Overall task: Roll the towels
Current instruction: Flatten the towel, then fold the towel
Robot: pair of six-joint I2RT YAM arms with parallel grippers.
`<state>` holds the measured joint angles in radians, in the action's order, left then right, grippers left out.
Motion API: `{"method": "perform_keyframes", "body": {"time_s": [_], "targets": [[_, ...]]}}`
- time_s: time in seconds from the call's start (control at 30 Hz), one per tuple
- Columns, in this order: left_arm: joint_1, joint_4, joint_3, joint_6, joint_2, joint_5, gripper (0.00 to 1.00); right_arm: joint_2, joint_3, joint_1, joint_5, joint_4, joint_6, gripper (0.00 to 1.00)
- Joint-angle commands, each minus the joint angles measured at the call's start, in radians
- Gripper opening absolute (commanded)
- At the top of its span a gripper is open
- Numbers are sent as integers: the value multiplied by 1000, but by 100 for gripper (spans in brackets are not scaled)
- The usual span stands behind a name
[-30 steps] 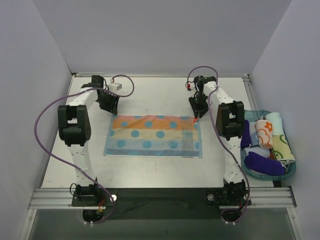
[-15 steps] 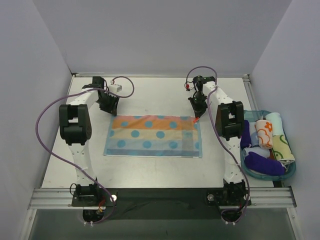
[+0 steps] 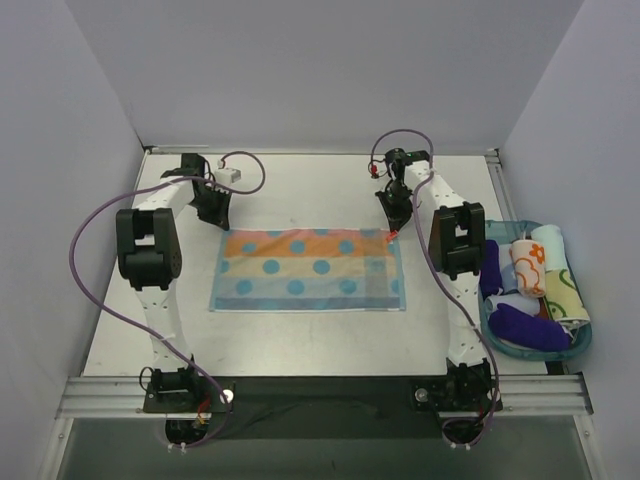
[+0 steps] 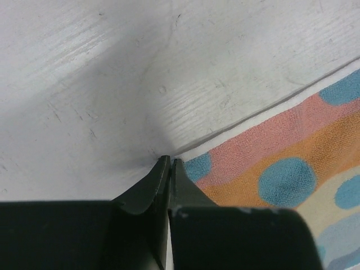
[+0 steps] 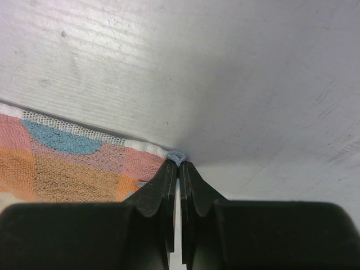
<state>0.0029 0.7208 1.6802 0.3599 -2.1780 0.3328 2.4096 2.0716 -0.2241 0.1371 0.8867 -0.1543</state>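
Note:
A towel [image 3: 310, 271] with orange, cream and blue stripes and blue dots lies flat on the table. My left gripper [image 3: 220, 222] is shut at the towel's far left corner; in the left wrist view the closed jaws [image 4: 170, 161] meet right at that corner of the towel [image 4: 281, 157]. My right gripper [image 3: 392, 229] is shut on the far right corner; in the right wrist view the gripper [image 5: 179, 164] pinches a small blue bit of the towel's corner [image 5: 84, 163]. A white towel with orange prints [image 3: 529, 266] lies rolled in the basket.
A blue basket [image 3: 583, 345] stands at the right table edge, holding rolled cloths: purple ones [image 3: 528, 326], a yellow-green one [image 3: 564, 292] and a pale one [image 3: 549, 242]. Grey walls close in the table on three sides.
Both grippers have moved slightly toward the far side and closed at the towel's far corners. The towel has shifted a little with them.

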Motion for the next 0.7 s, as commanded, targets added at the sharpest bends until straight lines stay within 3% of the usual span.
{"method": "perform_keyframes", "body": {"time_s": [0.0, 0.07, 0.3, 0.67], "targets": [[20, -3, 30, -10, -25, 38, 6, 26, 57, 2, -17, 32, 2, 0], [23, 2, 47, -15, -26, 44, 0, 28, 77, 6, -7, 32, 2, 0], [51, 22, 110, -27, 23, 112, 0, -49, 82, 9, -1, 32, -25, 0], [72, 20, -54, 39, 250, 193, 0, -254, -65, 8, 68, 31, -50, 0]]}}
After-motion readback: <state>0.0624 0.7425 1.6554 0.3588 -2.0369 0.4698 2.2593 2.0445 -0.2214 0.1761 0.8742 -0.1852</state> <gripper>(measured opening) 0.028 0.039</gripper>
